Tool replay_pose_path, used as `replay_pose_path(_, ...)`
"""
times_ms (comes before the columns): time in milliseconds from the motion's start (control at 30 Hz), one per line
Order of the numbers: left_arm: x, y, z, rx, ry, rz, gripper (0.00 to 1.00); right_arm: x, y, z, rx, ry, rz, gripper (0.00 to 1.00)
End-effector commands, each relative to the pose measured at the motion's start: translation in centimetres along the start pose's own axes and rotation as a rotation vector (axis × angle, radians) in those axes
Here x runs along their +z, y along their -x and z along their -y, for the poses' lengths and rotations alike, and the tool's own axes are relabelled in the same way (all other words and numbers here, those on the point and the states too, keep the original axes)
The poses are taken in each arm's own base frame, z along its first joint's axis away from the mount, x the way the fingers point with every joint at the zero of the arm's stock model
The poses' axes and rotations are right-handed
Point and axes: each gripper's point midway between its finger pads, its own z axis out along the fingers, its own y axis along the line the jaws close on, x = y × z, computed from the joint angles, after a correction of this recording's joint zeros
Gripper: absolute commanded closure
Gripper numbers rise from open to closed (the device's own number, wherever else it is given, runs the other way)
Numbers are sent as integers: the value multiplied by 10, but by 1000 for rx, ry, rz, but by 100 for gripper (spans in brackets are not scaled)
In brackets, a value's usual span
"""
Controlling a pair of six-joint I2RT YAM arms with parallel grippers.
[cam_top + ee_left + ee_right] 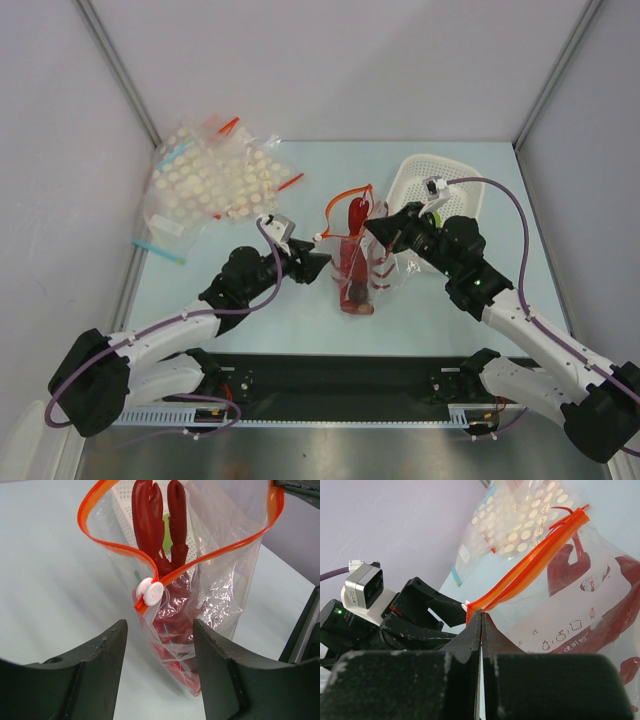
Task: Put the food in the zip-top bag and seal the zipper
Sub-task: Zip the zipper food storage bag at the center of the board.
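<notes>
Hidden or unclear:
- Lobster (352, 270) sits inside the zip-top bag (225, 580). The lower body and tail are smeared behind creased film; only the claws read cleanly, in the left wrist view, where the frame top cuts their tips.
- A green patch (167, 537) lies beyond the bag, behind the claws. Too covered to identify.
- Right wrist view: a pale label on the bag wall carries small print, not legible.

Materials and shapes:
- Bag is clear, thin, crinkly and glinting, and stands tall on the pale blue counter (410, 320).
- Lobster is glossy deep red hard plastic with ridged claws.
- Zipper (532, 562) is a flat red-orange strip. The mouth gapes in a wide loop and narrows to a white rounded slider (150, 591) at the bag's left end.
- White perforated basket (420, 175) is just beyond the bag, to its right. A heap of cream-dotted clear bags (215, 180) lies well to the bag's far left.

End effectors:
- Left end effector (160, 630) has matte black fingers spread apart, just short of the slider and touching nothing.
- Right end effector (481, 622) has fingers pressed together, pinching the zipper at the bag's right end.
</notes>
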Motion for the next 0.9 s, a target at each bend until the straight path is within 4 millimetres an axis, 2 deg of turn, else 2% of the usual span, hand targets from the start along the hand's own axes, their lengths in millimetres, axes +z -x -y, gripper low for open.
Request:
replay_pose_path(0, 5, 32, 13, 4, -74, 96, 40, -4, 26, -24, -12, 89, 87, 100)
replay_pose_path(67, 6, 34, 15, -3, -82, 106, 44, -4, 25, -24, -7, 90, 84, 100)
replay_pose_path(133, 8, 34, 11, -13, -71, 109, 57, -3, 24, -24, -6, 94, 81, 100)
replay_pose_path(167, 9, 34, 9, -26, -63, 112, 65, -3, 23, -23, -5, 91, 80, 100)
replay_pose_path(200, 10, 35, 5, -33, -45, 116, 79, -3, 24, -23, -4, 93, 80, 100)
replay_pose_path(300, 10, 36, 2, -54, -29, 123, 100, -2, 23, -23, -4, 94, 79, 100)
replay_pose_path(533, 2, 51, 5, -45, -19, 142, 100, -2, 21, -23, -23, 97, 69, 100)
replay_pose_path(600, -5, 58, 14, -29, -50, 127, 100, -2, 21, -23, -47, 98, 65, 100)
replay_pose_path(633, -7, 66, 19, -11, -69, 136, 100, -3, 22, -23, -59, 96, 67, 97)
replay_pose_path(667, -13, 65, 26, -8, -87, 116, 100, -4, 25, -25, -71, 100, 70, 86)
replay_pose_path(767, -26, 75, 39, 3, -93, 114, 100, -5, 29, -24, -116, 83, 72, 70)
replay_pose_path(867, -38, 81, 43, 9, -67, 102, 100, -9, 35, -25, -164, 73, 76, 64)
